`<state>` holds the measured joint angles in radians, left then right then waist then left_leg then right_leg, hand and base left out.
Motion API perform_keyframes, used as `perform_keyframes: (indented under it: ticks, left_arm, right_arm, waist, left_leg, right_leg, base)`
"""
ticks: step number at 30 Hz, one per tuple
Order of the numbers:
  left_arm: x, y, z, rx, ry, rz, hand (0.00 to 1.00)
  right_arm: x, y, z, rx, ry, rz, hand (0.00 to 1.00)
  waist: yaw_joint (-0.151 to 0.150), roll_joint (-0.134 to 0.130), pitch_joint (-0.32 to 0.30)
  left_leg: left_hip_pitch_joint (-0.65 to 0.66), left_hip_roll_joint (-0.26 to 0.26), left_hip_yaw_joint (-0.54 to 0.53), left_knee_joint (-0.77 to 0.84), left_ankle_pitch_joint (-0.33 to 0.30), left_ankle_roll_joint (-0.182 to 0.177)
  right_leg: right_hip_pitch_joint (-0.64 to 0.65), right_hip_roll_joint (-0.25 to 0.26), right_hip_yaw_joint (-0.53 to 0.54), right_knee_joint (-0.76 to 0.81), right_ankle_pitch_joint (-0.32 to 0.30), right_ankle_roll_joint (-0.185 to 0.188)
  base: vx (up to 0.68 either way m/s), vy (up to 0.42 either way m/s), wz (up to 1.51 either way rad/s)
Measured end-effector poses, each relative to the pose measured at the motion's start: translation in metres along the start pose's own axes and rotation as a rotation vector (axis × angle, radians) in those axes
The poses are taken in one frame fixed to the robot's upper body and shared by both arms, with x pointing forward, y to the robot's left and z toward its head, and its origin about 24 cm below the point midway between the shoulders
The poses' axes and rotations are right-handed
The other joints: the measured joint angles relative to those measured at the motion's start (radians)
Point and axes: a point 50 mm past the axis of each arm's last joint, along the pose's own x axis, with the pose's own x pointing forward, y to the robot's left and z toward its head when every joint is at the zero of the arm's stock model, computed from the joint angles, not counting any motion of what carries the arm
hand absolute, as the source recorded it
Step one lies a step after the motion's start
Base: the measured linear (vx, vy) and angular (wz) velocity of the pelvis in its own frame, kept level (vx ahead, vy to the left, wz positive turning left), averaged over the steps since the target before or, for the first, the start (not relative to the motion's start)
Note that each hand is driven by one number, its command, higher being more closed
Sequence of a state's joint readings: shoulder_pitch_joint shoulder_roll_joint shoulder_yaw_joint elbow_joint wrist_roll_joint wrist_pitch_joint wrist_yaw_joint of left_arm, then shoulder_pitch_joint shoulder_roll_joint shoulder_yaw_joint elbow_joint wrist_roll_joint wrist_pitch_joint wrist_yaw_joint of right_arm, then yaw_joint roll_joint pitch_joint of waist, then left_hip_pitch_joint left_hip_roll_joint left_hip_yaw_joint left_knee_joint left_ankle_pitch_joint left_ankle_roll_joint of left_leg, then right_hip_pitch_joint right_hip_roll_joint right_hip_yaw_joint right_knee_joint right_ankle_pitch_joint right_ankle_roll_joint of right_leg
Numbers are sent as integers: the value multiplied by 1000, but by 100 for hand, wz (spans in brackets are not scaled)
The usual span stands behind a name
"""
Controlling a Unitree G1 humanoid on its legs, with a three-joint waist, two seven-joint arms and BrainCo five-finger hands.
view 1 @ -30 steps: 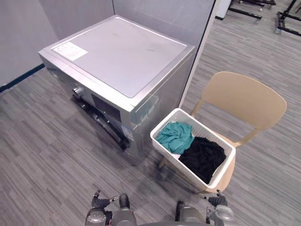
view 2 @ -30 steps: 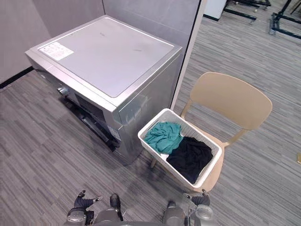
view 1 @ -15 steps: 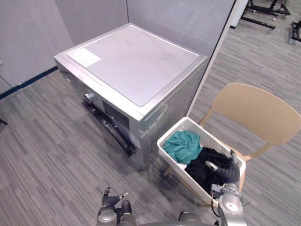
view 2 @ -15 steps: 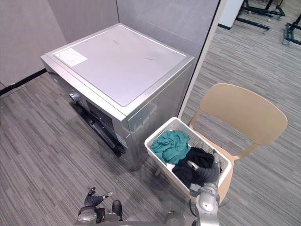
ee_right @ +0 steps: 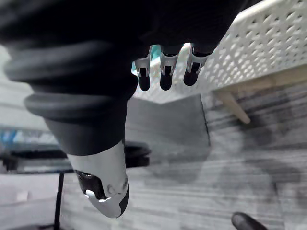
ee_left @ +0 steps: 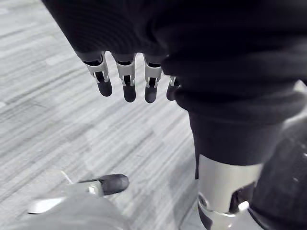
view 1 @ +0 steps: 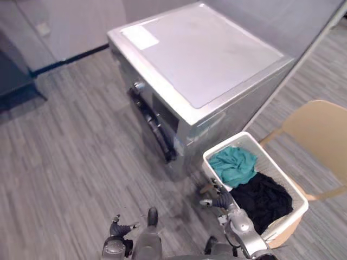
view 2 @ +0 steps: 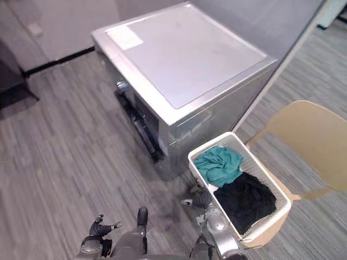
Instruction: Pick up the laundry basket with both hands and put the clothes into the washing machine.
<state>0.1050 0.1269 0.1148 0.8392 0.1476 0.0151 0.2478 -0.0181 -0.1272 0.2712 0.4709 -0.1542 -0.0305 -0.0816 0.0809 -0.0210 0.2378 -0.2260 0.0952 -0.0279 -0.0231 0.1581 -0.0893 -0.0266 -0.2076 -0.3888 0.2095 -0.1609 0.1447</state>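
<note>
The right hand (view 1: pixel 218 198) hangs low beside the basket's near corner, its fingers (ee_right: pixel 165 76) loosely extended and holding nothing. In the right wrist view they point towards the basket's white perforated wall. Whether the tips touch it is hard to judge; they look just short of it.

The basket (view 1: pixel 277 168) sits on the seat of a tan chair (view 1: pixel 320 135), close beside the washer's side panel. A teal cloth (view 1: pixel 234 164) lies bunched in the end nearer the washer. A black cloth (view 1: pixel 265 197) fills the other end and touches the teal one.

The left hand (view 1: pixel 119 230) is down near the robot's side, well apart from the basket. Its fingers (ee_left: pixel 128 84) hang nearly straight over the grey plank floor (view 1: pixel 70 151), with the thumb (ee_left: pixel 111 184) held apart from them. It grips nothing.

The washer (view 1: pixel 206 59) is a silver box with a flat top, standing against grey partition walls. Its front, with a dark handle and a knob, faces the open floor, and its door appears closed.
</note>
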Motion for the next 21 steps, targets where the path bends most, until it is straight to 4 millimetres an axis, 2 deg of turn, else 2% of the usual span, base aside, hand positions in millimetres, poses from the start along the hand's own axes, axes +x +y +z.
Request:
perform_keyframes:
  ticks: [1, 4, 5, 7, 11, 13, 15, 21]
  left_arm:
    - [0, 1, 0, -4, 2, 4, 0]
    - [1, 5, 2, -24, -3, 28, 0]
    - [2, 5, 4, -38, -7, 31, 0]
    - [2, 5, 7, -54, -24, 34, 0]
    - [2, 3, 9, -78, -28, 33, 0]
    - [1, -1, 7, -93, -19, 36, 0]
    - [0, -5, 8, -103, -19, 30, 0]
    - [-2, -9, 13, -148, -35, 23, 0]
  right_arm:
    - [3, 0, 6, -7, -18, 4, 0]
    - [23, -3, 43, -42, -129, 11, 0]
    - [30, -7, 60, -55, -177, -3, 0]
    - [39, -20, 88, -47, -254, -67, 0]
    - [45, -43, 112, -5, -315, -185, 0]
    - [46, -67, 134, 38, -374, -308, 0]
    - [43, -74, 143, 57, -406, -357, 0]
    - [43, -78, 158, 71, -439, -409, 0]
  waist:
    - [11, 0, 5]
    - [49, 0, 34]
    - [49, 3, 48]
    - [52, 9, 68]
    - [74, 11, 88]
    - [88, 10, 109]
    - [100, 9, 120]
    - [100, -7, 148]
  left_leg:
    - [-11, -4, -7, 2, 1, 1]
    - [-56, -18, -47, 8, 18, 1]
    - [-77, -30, -70, 10, 27, 0]
    - [-111, -52, -127, 0, 46, -3]
    - [-144, -77, -179, -26, 77, -3]
    - [-161, -84, -192, -40, 89, -1]
    - [-165, -86, -189, -46, 93, 3]
    - [-193, -100, -189, -49, 104, 19]
  right_leg:
    - [-5, -2, -9, 1, -1, 0]
    - [-38, -12, -26, 37, -9, 0]
    - [-54, -25, -48, 69, -29, 5]
    - [-86, -46, -89, 130, -76, 1]
    - [-124, -75, -132, 215, -139, 0]
    - [-157, -89, -128, 266, -166, -1]
    - [-172, -95, -127, 284, -173, -3]
    - [-204, -110, -130, 312, -192, 0]
  base:
    - [-8, 11, 40]
    - [19, 0, 31]
    - [-7, -24, 69]
    - [-27, -42, 82]
    - [-22, -66, 56]
    - [-39, -67, 30]
    - [-28, -50, 5]
    - [-18, -30, 9]
